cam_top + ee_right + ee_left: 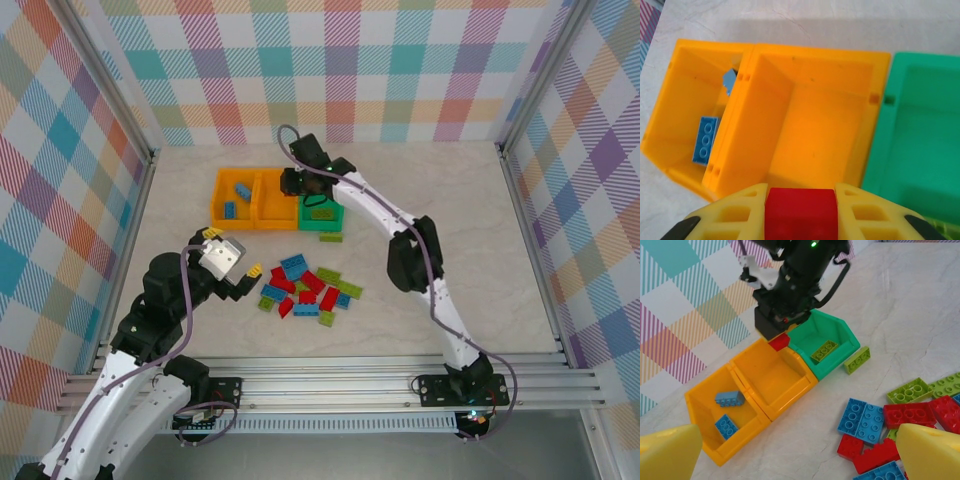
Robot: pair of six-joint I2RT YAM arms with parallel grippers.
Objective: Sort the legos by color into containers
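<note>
Right gripper (800, 227) clamped on a red brick (800, 207), above the rim of the middle orange bin (820, 125).
Let go here and you may clip the wall, spilling it into the green bin (920, 140); your left gripper (797, 455) hangs wide open near the pile (900, 415).

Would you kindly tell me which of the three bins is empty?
The middle orange bin; the left orange bin holds blue bricks, the green bin a lime brick.

The small red plastic brick (800, 215) in the right claw (800, 192) runs off the bottom edge. Left of the claw, an orange plastic bin (735, 115) wall half hides a blue brick (729, 81).
</note>
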